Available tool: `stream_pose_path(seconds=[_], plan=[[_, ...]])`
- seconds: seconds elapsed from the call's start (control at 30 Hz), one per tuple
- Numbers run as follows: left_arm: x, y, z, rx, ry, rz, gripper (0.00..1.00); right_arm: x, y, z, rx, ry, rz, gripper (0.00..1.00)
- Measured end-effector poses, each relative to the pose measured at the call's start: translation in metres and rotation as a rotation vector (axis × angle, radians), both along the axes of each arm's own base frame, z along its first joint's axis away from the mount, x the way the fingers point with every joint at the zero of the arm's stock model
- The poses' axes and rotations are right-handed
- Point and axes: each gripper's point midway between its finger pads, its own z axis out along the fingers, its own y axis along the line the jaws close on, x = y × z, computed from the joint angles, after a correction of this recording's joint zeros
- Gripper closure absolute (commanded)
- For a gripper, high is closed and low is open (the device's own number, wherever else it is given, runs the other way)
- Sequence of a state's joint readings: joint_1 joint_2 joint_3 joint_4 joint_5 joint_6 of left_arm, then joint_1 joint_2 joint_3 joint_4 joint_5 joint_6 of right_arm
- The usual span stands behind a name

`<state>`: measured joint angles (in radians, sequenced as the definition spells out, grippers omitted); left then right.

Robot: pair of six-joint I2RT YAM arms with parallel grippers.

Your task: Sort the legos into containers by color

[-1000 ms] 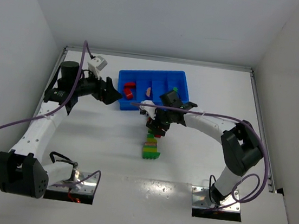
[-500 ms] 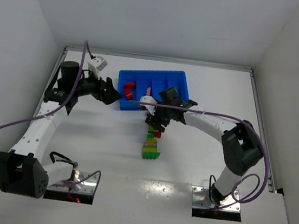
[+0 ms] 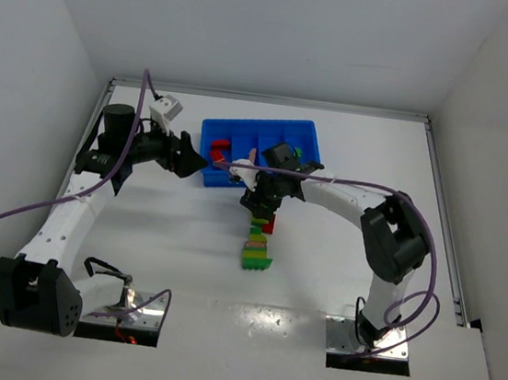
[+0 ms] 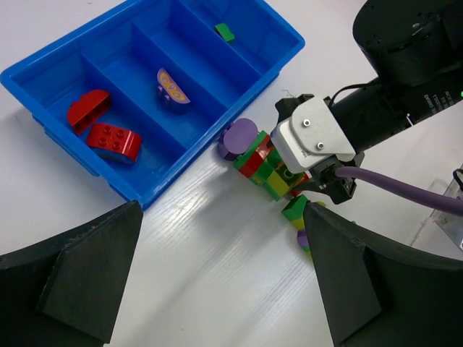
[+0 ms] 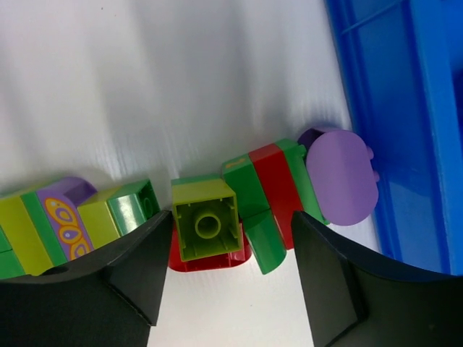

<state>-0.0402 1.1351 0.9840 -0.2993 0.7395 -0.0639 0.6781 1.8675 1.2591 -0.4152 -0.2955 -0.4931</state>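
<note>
The side wall (image 3: 21, 124) runs close beside the left arm. The left gripper (image 3: 190, 157) hangs with its jaws spread wide and nothing between them, its tips just beside the near left corner of the blue tray (image 3: 260, 122). Bare table (image 3: 156, 234) lies in front of it. The tray sits near the rear rail (image 3: 265, 98). Its leftmost compartment holds two red bricks (image 4: 112, 141), the next one a purple patterned brick (image 4: 172, 85), and the rightmost a small green brick (image 4: 224, 31). In front of the tray's near wall a chain of legos (image 3: 254, 246) stretches toward the table's near edge, and its purple round brick (image 5: 340, 177) rests just beside that wall. The right gripper (image 3: 263, 212) is low over the chain's tray end. Its fingers (image 5: 137, 267) stand apart on either side of a yellow-green brick (image 5: 206, 225) stacked on a red one, and whether they press on it cannot be told. Farther right, white tabletop runs to the right rail (image 3: 440, 204), crossed by the right arm.
</note>
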Motion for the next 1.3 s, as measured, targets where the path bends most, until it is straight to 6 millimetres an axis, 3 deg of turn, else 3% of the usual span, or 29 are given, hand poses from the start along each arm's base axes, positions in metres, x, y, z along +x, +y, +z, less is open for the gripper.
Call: stream_pose_path(seconds=[0.1, 0.23, 0.43, 0.47, 0.57, 0.8, 0.93, 1.17, 1.3], plan=[[0.0, 0.0, 0.0, 0.0, -0.002, 0.0, 0.0, -0.003, -0.001, -0.001, -0.005, 0.014, 0.003, 0.4], [0.0, 0.0, 0.0, 0.0, -0.002, 0.0, 0.0, -0.007, -0.001, -0.004, -0.006, 0.041, 0.01, 0.56], [0.0, 0.0, 0.0, 0.0, -0.002, 0.0, 0.0, -0.016, -0.004, -0.012, -0.029, 0.089, 0.017, 0.58], [0.0, 0.0, 0.0, 0.0, -0.002, 0.0, 0.0, -0.017, -0.004, -0.013, -0.032, 0.097, 0.018, 0.68], [0.0, 0.0, 0.0, 0.0, -0.002, 0.0, 0.0, -0.018, -0.003, -0.013, -0.031, 0.107, 0.023, 0.79], [0.0, 0.0, -0.009, -0.003, 0.013, 0.006, 0.01, -0.025, -0.002, -0.008, -0.01, 0.149, 0.024, 0.9], [-0.006, 0.0, -0.026, -0.036, 0.055, 0.02, 0.01, -0.026, 0.003, 0.02, 0.074, 0.179, -0.011, 0.91], [-0.033, -0.006, -0.035, -0.191, 0.064, -0.001, 0.01, 0.001, 0.009, 0.117, 0.358, 0.2, -0.102, 0.93], [-0.053, -0.017, -0.031, -0.284, 0.062, -0.073, 0.0, 0.001, 0.011, 0.145, 0.482, 0.299, -0.116, 0.93]])
